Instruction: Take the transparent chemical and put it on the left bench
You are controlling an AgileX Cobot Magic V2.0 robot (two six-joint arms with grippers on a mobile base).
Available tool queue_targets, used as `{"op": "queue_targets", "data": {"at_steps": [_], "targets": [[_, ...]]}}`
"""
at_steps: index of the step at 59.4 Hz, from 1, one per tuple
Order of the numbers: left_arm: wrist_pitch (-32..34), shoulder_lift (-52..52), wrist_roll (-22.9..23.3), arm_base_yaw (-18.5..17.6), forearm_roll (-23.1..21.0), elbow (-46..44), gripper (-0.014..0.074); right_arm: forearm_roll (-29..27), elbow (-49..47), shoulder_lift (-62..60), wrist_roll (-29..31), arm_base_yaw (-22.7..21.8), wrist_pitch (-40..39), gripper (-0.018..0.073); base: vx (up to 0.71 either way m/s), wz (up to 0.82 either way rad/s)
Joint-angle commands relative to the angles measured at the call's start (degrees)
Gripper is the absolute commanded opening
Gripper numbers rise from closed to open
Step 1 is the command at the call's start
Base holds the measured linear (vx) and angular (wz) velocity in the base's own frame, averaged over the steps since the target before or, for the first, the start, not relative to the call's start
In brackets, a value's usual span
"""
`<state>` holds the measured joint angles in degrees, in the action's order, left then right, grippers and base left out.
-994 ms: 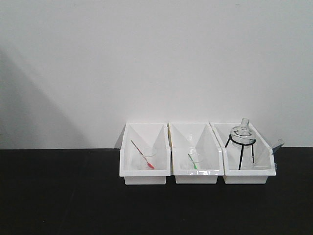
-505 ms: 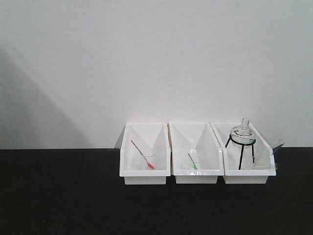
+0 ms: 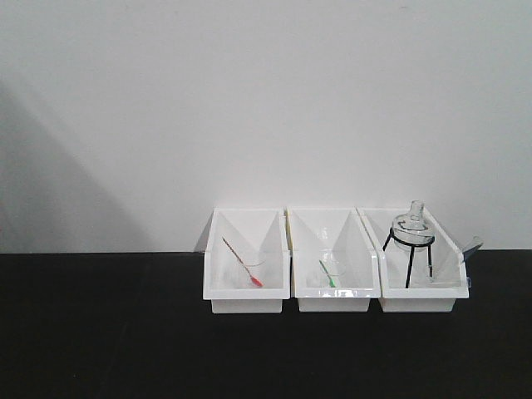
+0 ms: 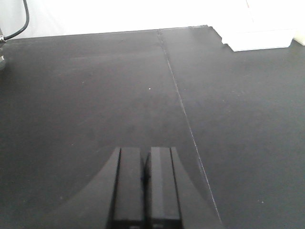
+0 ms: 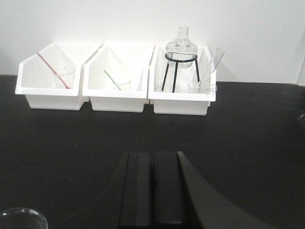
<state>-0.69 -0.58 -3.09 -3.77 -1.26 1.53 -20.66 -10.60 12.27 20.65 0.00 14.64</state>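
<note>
**Nothing grasped yet: dropper sits in the right bin**

The task looks barely begun. The clear dropper [image 5: 214,62] rests in the right bin [image 5: 181,100], the third of three white bins in a row, leaning against that bin's right wall beside the flask [image 5: 181,45] on its black tripod. Neither pincer touches it. The right pincer [image 5: 152,191] has its jaws together on nothing and hangs over the black counter [image 5: 248,143], well short of the right bin. The left pincer [image 4: 144,186] is likewise closed and empty, over bare counter away from the bins.

The dropper's long axis runs steeply, tilted: its upper end rises above the right bin's rim and leans up and to the right, while its lower end drops down and left into the bin near a small glass. Which end is the bulb is too faint to tell. In the front view the dropper [image 3: 470,248] shows the same slant, poking past the right bin's far corner.

Left to do, by my reckoning: the reach, the grasp, the lift, the carry to the counter's left side, and the release.
</note>
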Motion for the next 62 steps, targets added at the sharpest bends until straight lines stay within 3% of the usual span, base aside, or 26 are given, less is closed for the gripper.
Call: {"op": "queue_targets", "data": {"at_steps": [1,12,21,62], "targets": [[4.5,-1.1,0.4,-0.1,0.0,0.9,-0.0003,1.8,3.6,-3.9,-2.3,-0.1,-7.3,-0.0007,0.00,0.00],[4.5,-1.1,0.4,-0.1,0.0,0.9,-0.0003,16.7,11.9,-13.9,-21.1,-0.1,-12.0,-0.0007,0.00,0.00],[4.5,-1.1,0.4,-0.1,0.0,0.9,-0.0003,26.0,12.8,-13.6,-28.6,0.9,-14.2,-0.0007,0.00,0.00],[4.5,-1.1,0.4,-0.1,0.0,0.9,-0.0003,26.8,12.8,-13.6,-28.7,1.2,-14.0,-0.0007,0.00,0.00]]}}
